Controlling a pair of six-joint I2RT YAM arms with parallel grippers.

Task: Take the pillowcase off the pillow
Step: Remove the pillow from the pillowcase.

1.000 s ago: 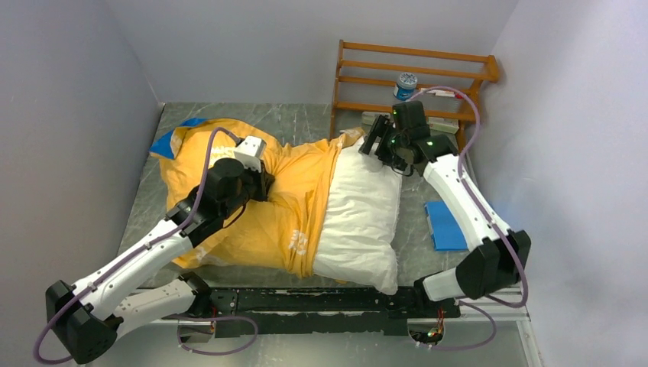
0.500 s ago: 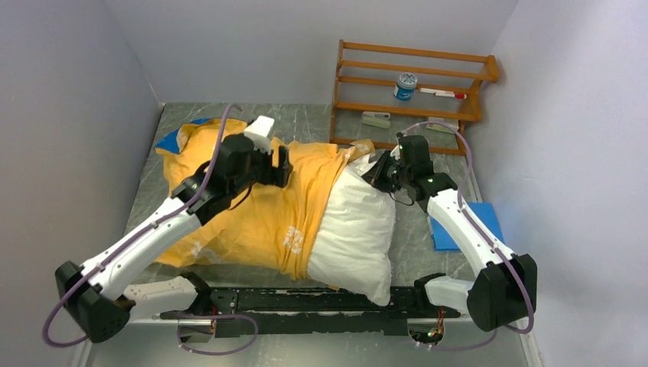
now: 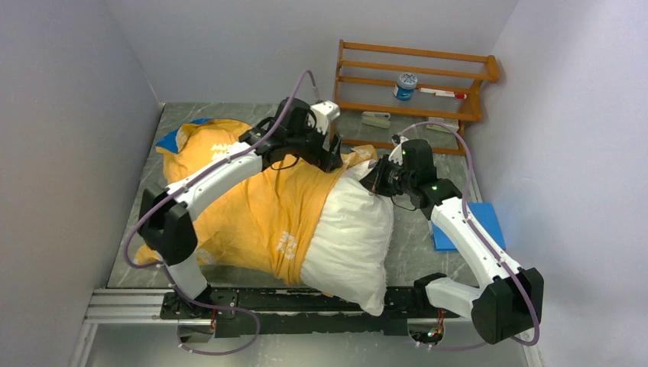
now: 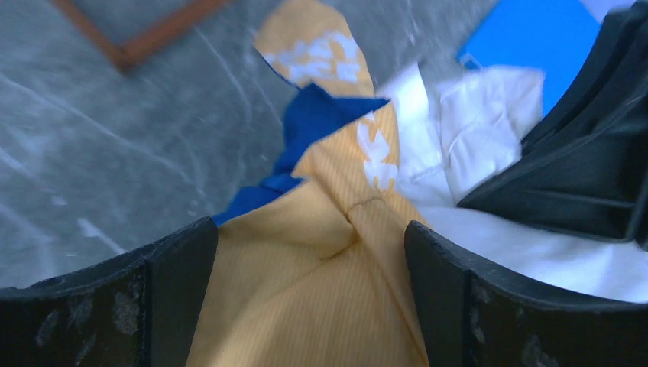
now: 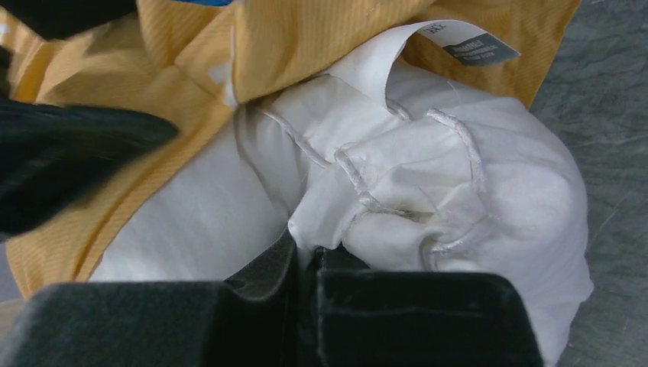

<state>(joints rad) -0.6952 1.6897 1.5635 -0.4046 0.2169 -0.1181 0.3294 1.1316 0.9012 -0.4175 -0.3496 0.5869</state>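
Observation:
The pillowcase, yellow-orange side up, covers the left part of the pillow, whose plump white right end lies bare. A blue bit of the case shows at its far left. My left gripper hangs open over the case's far open edge. In the left wrist view its fingers straddle a raised fold of pillowcase without pinching it. My right gripper is shut on the pillow's far corner. In the right wrist view the gripper pinches bunched white pillow seam fabric beside the pillowcase.
A wooden rack stands at the back right with a small jar and a marker. A flat blue pad lies on the table under my right forearm. Grey walls close in on both sides.
My left gripper let go of the pillowcase's middle, opened, and swung far right to its open edge. My right gripper dropped onto the pillow's far corner and shut on it.

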